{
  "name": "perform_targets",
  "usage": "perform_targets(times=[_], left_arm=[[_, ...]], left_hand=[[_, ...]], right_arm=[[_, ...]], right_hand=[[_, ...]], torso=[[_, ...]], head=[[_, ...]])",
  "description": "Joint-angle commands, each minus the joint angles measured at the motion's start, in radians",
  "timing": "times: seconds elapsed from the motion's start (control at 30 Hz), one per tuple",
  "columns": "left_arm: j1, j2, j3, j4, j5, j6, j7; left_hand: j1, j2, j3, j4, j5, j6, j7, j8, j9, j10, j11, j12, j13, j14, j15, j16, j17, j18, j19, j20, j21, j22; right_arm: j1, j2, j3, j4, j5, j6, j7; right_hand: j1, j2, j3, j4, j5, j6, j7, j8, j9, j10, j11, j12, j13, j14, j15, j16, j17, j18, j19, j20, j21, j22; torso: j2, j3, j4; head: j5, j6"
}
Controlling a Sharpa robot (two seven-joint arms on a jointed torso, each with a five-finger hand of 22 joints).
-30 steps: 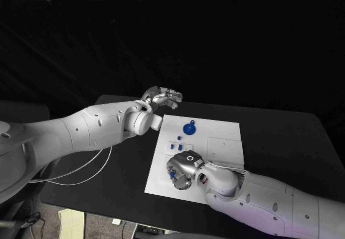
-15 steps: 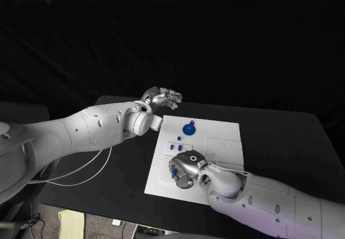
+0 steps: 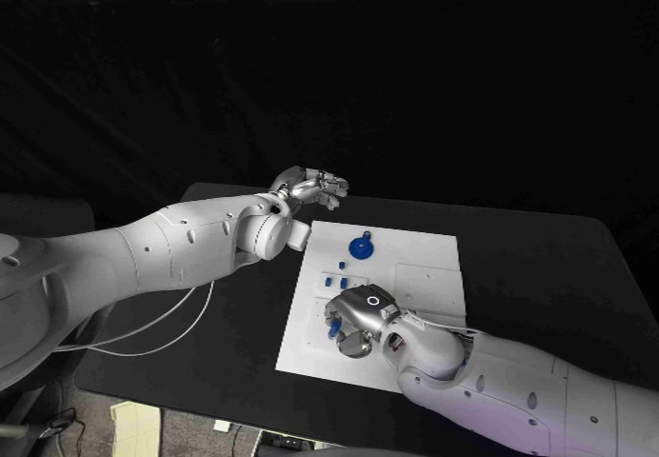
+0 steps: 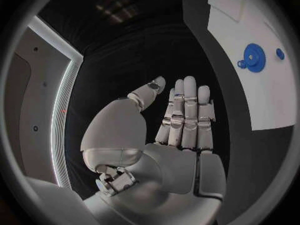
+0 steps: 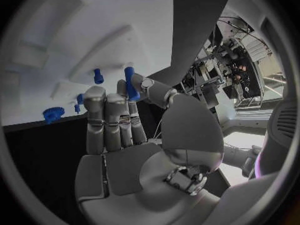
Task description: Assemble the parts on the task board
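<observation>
Task board: one white plate (image 3: 412,276) is seen lying flat in the middle of the black table (image 3: 549,257).
Gear: one blue gear (image 3: 360,248) is seen on the far part of the board; it is also shown in the left wrist view (image 4: 253,57).
Small pegs: two short blue pegs (image 3: 335,281) are counted side by side near the board's middle, with a smaller blue piece (image 3: 341,263) between them and the gear.
Held peg: one blue peg (image 5: 130,83) is pinched between the thumb and fingers of the right hand (image 3: 360,319), over the near part of the board; in the head view it is glimpsed at the hand's left side (image 3: 334,327).
Right hand: the remaining fingers are held bent and close together, with the peg upright at their tips.
Left hand: one hand (image 3: 310,183) is raised beyond the far left corner of the board, well apart from the parts; its fingers are held nearly straight side by side and nothing is held (image 4: 181,125).
Change: the right hand has been shifted slightly towards the board's middle since the earlier frames; the left hand, gear and loose pegs are found unchanged.
</observation>
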Motion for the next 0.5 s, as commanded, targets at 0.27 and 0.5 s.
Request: perform_targets(times=[0.27, 0.5], left_arm=[[0.001, 0.003, 0.001, 0.003, 0.005, 0.011, 0.008], [0.001, 0.003, 0.001, 0.003, 0.005, 0.012, 0.007]], left_hand=[[-0.006, 0.002, -0.001, 0.005, -0.002, -0.004, 0.002, 0.005, -0.001, 0.002, 0.007, -0.001, -0.002, 0.009, 0.0, -0.006, 0.002, 0.017, 0.002, 0.003, -0.003, 0.001], [-0.005, 0.002, 0.0, 0.005, -0.002, -0.004, 0.002, 0.005, -0.001, 0.002, 0.007, 0.0, -0.002, 0.009, 0.0, -0.007, 0.003, 0.018, 0.002, 0.003, -0.004, 0.002]], right_arm=[[-0.001, 0.013, 0.0, -0.015, -0.014, 0.027, -0.002], [-0.001, 0.019, 0.0, -0.019, -0.014, 0.032, -0.001]], right_hand=[[0.004, -0.002, 0.006, 0.001, -0.007, 0.006, -0.001, 0.005, -0.001, 0.026, 0.001, 0.006, 0.001, 0.0, -0.008, 0.003, 0.0, 0.116, 0.001, -0.003, 0.004, 0.017], [0.004, -0.002, 0.007, 0.001, -0.007, 0.006, -0.001, 0.004, -0.001, 0.025, 0.001, 0.006, 0.002, 0.0, -0.008, 0.003, 0.0, 0.116, 0.001, -0.003, 0.004, 0.017]], torso=[[0.0, -0.0002, 0.0008], [0.0, 0.0, 0.0009]], head=[[0.0, -0.003], [0.001, -0.006]])
